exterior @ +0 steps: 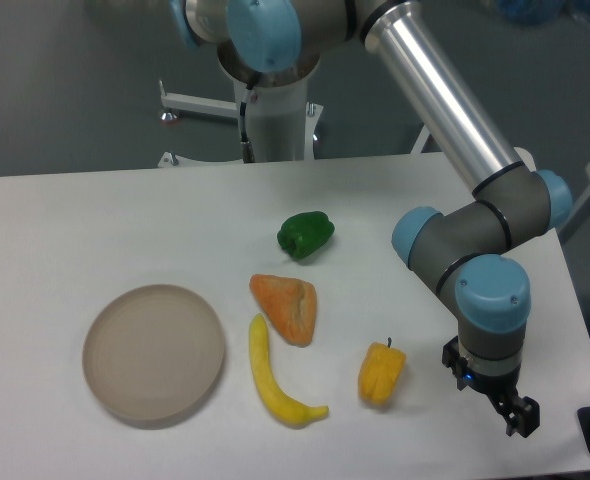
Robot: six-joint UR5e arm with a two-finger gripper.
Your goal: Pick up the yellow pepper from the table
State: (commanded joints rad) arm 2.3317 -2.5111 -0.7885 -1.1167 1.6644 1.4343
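The yellow pepper is a small blocky yellow-orange piece with a short dark stem, lying on the white table toward the front right. My gripper hangs to its right, near the table's front right corner, well apart from the pepper. Its dark fingers point down and toward the camera, and nothing shows between them. The fingers are open.
A green pepper lies behind the middle. An orange wedge-shaped piece and a long curved yellow piece lie left of the yellow pepper. A round beige plate sits at the front left. The arm's elbow overhangs the right side.
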